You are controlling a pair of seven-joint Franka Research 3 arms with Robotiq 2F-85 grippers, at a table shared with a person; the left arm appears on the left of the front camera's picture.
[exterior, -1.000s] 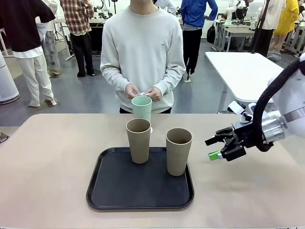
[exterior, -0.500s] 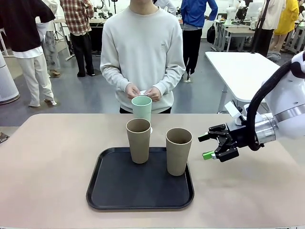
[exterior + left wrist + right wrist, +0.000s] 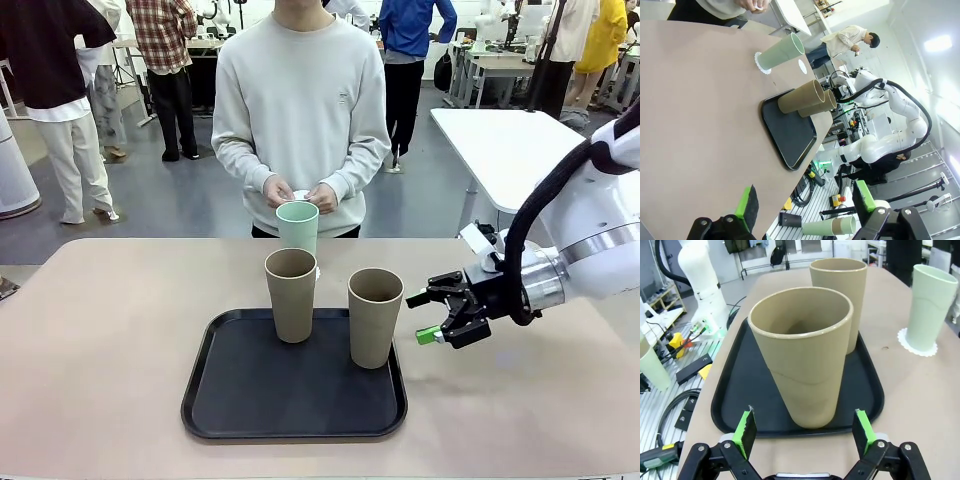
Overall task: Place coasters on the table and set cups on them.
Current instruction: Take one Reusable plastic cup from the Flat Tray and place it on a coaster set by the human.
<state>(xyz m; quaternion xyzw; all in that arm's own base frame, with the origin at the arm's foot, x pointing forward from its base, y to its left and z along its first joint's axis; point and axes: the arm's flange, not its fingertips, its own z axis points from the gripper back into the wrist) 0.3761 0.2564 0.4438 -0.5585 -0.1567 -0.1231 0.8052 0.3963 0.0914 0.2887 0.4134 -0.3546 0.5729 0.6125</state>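
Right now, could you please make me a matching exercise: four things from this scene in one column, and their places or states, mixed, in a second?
1 mint green cup
2 right tan cup
3 right pincer
4 person's hands

A open, beside the black tray
B on a coaster
C standing on the tray
D holding something white

Pairs: 1-B, 2-C, 3-A, 4-D

Upright mint cup [image 3: 297, 228] on lacy white coaster [image 3: 916, 347], far middle of beige table [image 3: 100, 330]. Nearer, left tan cup [image 3: 291, 295] and right tan cup [image 3: 375, 318] upright, empty, apart on black tray [image 3: 230, 400].
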